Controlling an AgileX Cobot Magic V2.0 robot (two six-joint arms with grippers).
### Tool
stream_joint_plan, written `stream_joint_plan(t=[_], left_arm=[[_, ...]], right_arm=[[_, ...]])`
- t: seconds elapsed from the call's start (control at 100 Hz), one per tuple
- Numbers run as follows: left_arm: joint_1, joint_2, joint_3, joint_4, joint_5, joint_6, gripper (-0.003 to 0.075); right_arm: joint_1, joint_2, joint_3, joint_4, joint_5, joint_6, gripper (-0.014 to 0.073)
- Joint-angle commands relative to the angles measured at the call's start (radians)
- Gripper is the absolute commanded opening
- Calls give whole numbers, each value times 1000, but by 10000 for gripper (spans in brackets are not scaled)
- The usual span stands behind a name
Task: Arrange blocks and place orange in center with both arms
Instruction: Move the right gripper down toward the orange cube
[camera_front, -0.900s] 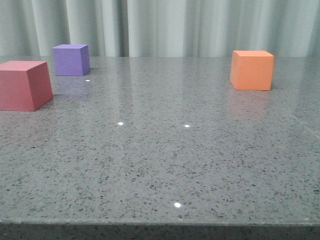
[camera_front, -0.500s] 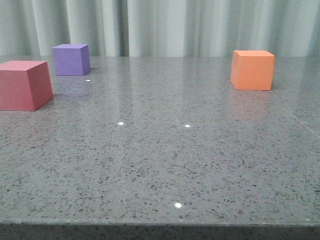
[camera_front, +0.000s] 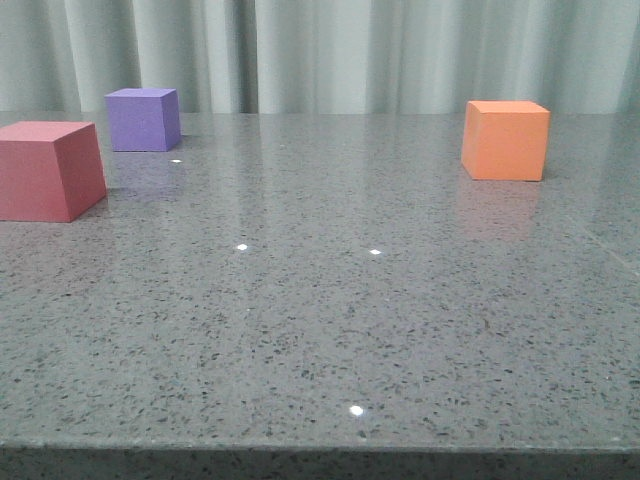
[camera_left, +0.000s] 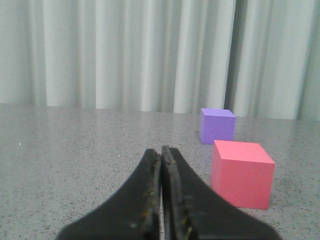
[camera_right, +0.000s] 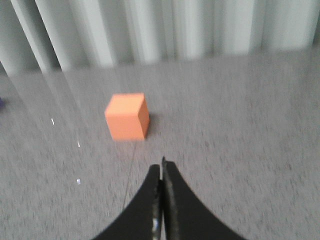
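The left tool (camera_left: 161, 155) has its two dark fingers pressed together along their whole visible length, with nothing between them and nothing touching them. It hangs above the grey speckled desk (camera_left: 75, 150), pointing toward the pale pleated curtain (camera_left: 125, 55). The right tool (camera_right: 162, 172) is likewise closed tight and empty — its tips meet in a thin seam above the desk, short of the orange cube (camera_right: 127, 116) and clear of it. The right wrist view is somewhat blurred.

In the front view neither tool shows. The orange cube (camera_front: 505, 140) sits far back on the right side of the desk (camera_front: 320, 330), standing flat, its matte faces smooth and its front face evenly lit, with a faint reflection on the glossy stone below it. The red-pink cube (camera_front: 48, 170) stands at the left edge, partly cut off by the frame, nearer the camera than the others. The purple cube (camera_front: 143, 119) sits behind it and a little to its right, apart from it, close to the curtain (camera_front: 330, 55).

From the left wrist view the red-pink cube (camera_left: 241, 173) lies just beside the closed fingers' line, with the purple cube (camera_left: 217, 125) beyond it — the two apart, not touching.
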Motion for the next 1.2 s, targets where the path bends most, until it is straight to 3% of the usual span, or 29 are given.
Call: stream_joint_plan(t=[0.0,0.12,0.33,0.4,0.52,0.64,0.73,0.96,1.19], left_arm=[[2,-34,42,-7,-81,1,-20],[2,-34,42,-7,-81,1,-20],[2,-34,42,-7,-81,1,-20],[2,-34,42,-7,-81,1,-20],[2,-34,42,-7,-81,1,-20],[2,-34,42,-7,-81,1,-20],[2,-34,42,-7,-81,1,-20],[2,-34,42,-7,-81,1,-20],[2,-34,42,-7,-81,1,-20]], right_arm=[[-6,128,-132,-1,85,-11,-110],[-6,260,-224,3,185,-11,-110],[-6,396,-239,3,202,-11,-102],[-6,429,-239,3,210,-11,-57],[-6,464,-239,3,215,-12,141],[-6,474,-238,3,224,-12,465],[-6,474,-238,3,201,-12,630],[4,484,-243,123,113,-12,591],[85,618,-333,130,54,-12,591]])
